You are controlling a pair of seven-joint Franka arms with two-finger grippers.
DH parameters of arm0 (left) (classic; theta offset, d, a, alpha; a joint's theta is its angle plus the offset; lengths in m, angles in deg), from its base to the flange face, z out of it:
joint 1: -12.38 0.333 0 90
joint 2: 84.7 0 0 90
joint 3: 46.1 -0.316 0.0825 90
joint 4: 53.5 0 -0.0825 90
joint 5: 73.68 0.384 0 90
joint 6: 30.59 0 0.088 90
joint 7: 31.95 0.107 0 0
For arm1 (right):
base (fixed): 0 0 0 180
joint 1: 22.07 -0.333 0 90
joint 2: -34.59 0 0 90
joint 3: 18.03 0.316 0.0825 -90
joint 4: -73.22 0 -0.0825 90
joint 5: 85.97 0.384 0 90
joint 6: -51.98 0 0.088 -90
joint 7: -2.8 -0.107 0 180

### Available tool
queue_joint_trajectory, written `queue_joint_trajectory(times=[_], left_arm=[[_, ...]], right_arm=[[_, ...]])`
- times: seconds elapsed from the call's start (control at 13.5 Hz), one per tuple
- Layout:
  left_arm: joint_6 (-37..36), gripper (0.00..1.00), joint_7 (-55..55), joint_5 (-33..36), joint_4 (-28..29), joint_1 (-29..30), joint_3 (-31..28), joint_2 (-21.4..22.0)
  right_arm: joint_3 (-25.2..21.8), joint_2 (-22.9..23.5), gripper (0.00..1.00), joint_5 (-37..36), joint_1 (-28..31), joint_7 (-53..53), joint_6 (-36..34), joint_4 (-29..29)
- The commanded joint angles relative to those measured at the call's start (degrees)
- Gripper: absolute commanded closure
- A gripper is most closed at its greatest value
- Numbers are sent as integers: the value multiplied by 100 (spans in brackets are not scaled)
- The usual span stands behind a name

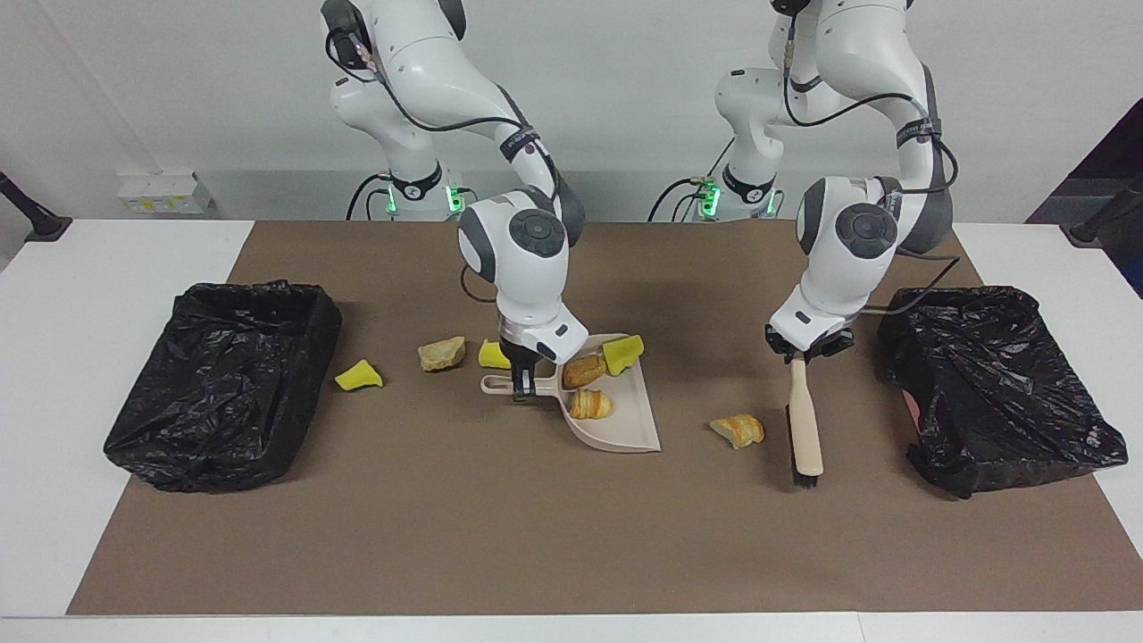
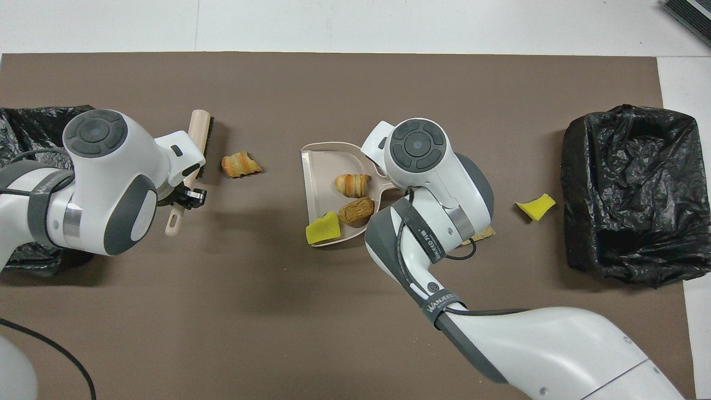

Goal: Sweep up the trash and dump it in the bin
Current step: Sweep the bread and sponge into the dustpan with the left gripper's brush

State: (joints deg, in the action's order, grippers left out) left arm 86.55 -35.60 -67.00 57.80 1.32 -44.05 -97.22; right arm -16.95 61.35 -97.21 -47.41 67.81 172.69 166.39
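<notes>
Trash so far: three pieces lie in the beige plastic dustpan, namely a yellow sponge chunk, a brown bread lump and a golden croissant piece. I judge four still loose on the brown mat; nothing dumped in either black-lined bin. My right gripper pinches the dustpan's handle; my left gripper is clamped on the beige brush, beside the loose pastry piece.

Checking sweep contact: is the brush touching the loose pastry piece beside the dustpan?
Apart. The facing view shows bare mat between the brush and the pastry piece; the overhead view shows that gap too.
</notes>
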Motion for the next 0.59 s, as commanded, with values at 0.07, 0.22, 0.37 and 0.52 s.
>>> queue_joint_trajectory(times=[0.07, 0.22, 0.37, 0.52], left_arm=[[-243, 100, 41, -307, 242, -299, 24, 170], [-384, 100, -21, -806, 575, -493, 24, 389], [-787, 100, -73, -1229, 656, -712, 24, 505], [-904, 100, -406, -1546, 673, -1132, 24, 575]], right_arm=[[42, 32, 100, -62, -15, -147, 111, 51], [42, 32, 100, -62, -15, -164, 111, 51], [42, 32, 100, -62, -15, -173, 111, 51], [42, 32, 100, -62, -6, -173, 111, 60]])
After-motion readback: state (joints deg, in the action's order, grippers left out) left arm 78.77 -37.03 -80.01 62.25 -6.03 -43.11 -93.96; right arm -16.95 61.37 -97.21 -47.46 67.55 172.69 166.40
